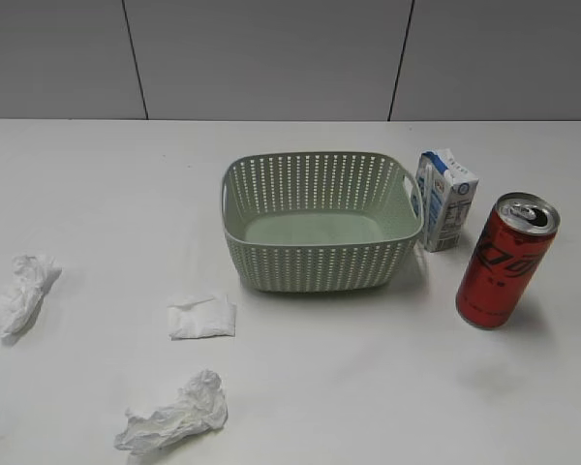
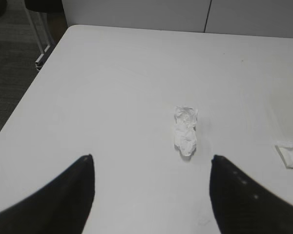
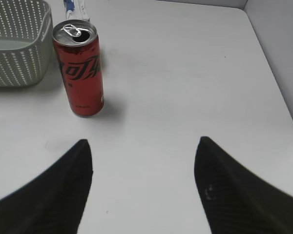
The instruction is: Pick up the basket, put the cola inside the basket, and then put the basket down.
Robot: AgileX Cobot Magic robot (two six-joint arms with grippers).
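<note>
Sage-green perforated plastic, rectangular with rounded corners, the one basket [image 1: 320, 221] sits upright and empty on the white table [image 1: 368, 387], toward the far edge and a little right of the middle. One small blue-and-white carton [image 1: 445, 199] stands just beside its right end. One tall slim red cola can [image 1: 505, 260] with black lettering and a silver top stands upright nearer the right edge, apart from both carton and basket.

Three pieces of crumpled white tissue lie left of the basket: one near the left edge [image 1: 24, 294], one flatter piece [image 1: 202, 317] close to the basket's near left corner, and one toward the near edge [image 1: 174, 414].

Neither arm shows in the exterior view. The left gripper [image 2: 151, 170] hangs with its jaws spread wide above bare table, holding nothing, with the left-edge tissue beyond it. The right gripper [image 3: 144, 153] is likewise spread apart and empty, the cola standing ahead of its left finger.
</note>
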